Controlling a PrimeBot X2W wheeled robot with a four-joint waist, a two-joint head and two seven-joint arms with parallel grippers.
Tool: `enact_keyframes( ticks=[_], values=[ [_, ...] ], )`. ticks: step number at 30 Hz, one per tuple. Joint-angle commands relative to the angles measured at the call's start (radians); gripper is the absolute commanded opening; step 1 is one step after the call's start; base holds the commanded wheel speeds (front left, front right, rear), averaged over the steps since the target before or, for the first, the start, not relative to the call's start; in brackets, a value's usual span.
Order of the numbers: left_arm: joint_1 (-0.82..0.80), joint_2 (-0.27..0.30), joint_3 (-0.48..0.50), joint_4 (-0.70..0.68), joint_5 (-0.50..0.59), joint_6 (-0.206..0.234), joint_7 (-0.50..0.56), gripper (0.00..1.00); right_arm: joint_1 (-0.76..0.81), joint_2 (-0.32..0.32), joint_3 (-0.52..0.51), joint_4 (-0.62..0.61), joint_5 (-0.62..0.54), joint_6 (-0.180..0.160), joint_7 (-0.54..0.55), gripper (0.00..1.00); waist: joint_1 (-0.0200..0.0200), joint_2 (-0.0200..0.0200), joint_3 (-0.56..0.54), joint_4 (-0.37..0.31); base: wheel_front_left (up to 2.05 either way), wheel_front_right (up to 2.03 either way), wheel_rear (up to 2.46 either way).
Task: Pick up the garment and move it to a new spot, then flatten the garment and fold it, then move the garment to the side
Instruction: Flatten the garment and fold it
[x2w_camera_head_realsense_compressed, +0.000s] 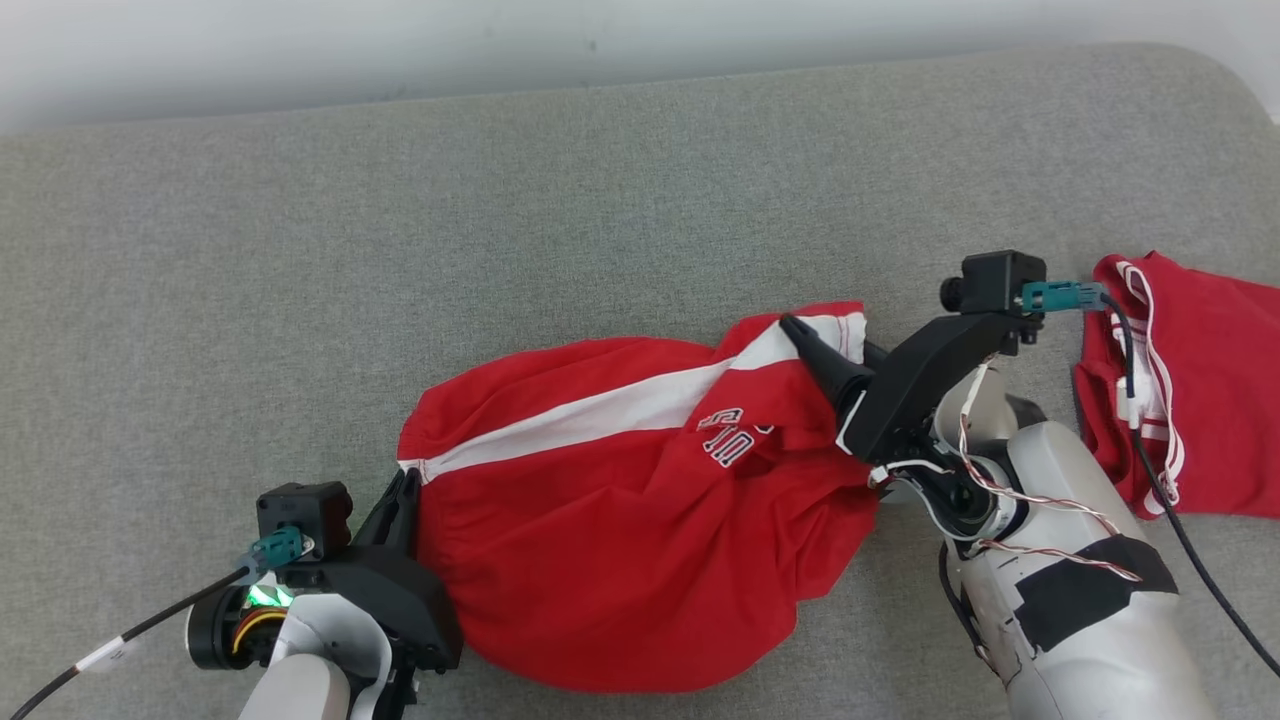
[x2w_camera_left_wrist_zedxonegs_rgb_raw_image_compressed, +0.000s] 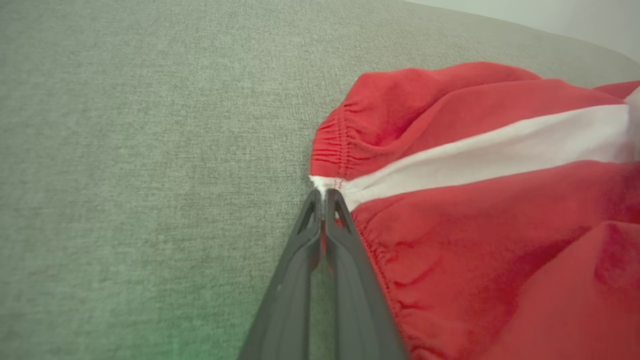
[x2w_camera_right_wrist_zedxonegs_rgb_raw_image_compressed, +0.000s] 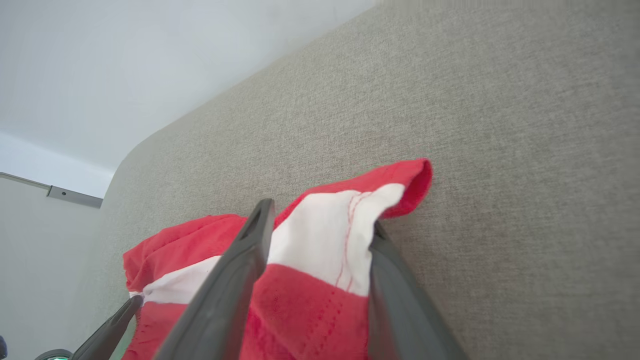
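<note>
The red garment (x2w_camera_head_realsense_compressed: 620, 520) with a white stripe lies bunched and puffy, stretched left to right, near the middle.

Garment (x2w_camera_head_realsense_compressed: 600, 500): thin red cloth with a white stripe, matt, softly creased; puckered, gathered hem at the tips of the left gripper (x2w_camera_left_wrist_zedxonegs_rgb_raw_image_compressed: 325, 195). Fingers (x2w_camera_left_wrist_zedxonegs_rgb_raw_image_compressed: 350, 280): dark grey plastic, matt, smooth. Covering (x2w_camera_head_realsense_compressed: 300, 250) beneath and around the fingers: grey fabric, matt, fine rough weave. Right forearm shell (x2w_camera_head_realsense_compressed: 1100, 670), behind the fingers: white plastic, slightly glossy.

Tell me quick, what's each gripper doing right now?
Left gripper: closed, pinching the red garment at its waistband edge.
Right gripper: open, fingers straddling the garment's other end, not clamped.
</note>
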Motion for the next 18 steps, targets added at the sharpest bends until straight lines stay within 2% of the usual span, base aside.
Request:
enact_keyframes(
  ticks=[1,7,10,11,12,13,14,18],
  values=[
    [0.007,0.006,-0.001,-0.005,-0.010,0.005,0.002,0.00,0.015,0.000,-0.017,-0.007,-0.032,-0.003,-0.009,0.76,0.0000,0.0000,-0.002,0.000,0.00,0.00,0.00],
    [0.014,0.008,-0.003,-0.005,-0.018,0.008,0.002,0.00,0.046,0.000,-0.038,-0.066,-0.051,-0.003,0.021,0.85,0.0000,0.0000,-0.007,0.000,0.00,0.00,0.00],
    [0.015,0.009,-0.004,-0.003,-0.022,0.009,0.003,0.00,0.065,0.000,-0.041,-0.078,-0.052,-0.003,0.047,0.83,0.0000,0.0000,-0.007,0.000,0.00,0.00,0.00],
    [0.014,0.009,-0.005,-0.002,-0.022,0.009,0.003,0.00,0.066,0.001,-0.041,-0.079,-0.049,-0.003,0.053,0.76,0.0000,0.0000,-0.007,0.000,0.00,0.00,0.00],
    [0.012,0.008,-0.006,-0.001,-0.022,0.009,0.003,0.00,0.065,0.001,-0.040,-0.080,-0.045,-0.003,0.058,0.65,0.0000,0.0000,-0.007,0.001,0.00,0.00,0.00],
    [0.011,0.008,-0.007,0.000,-0.022,0.009,0.002,0.00,0.066,0.001,-0.040,-0.079,-0.049,-0.003,0.061,0.39,0.0000,0.0000,-0.008,0.002,0.00,0.00,0.00],
    [0.010,0.007,-0.008,0.002,-0.022,0.009,0.000,0.00,0.066,0.001,-0.040,-0.080,-0.060,-0.003,0.058,0.00,0.0000,0.0000,-0.009,0.004,0.00,0.00,0.00],
    [0.000,0.009,-0.007,0.000,-0.024,0.001,-0.020,0.00,0.060,0.000,-0.055,-0.095,-0.079,-0.003,0.031,0.00,0.0000,0.0000,-0.016,0.009,0.00,0.00,0.00]
  ],
)
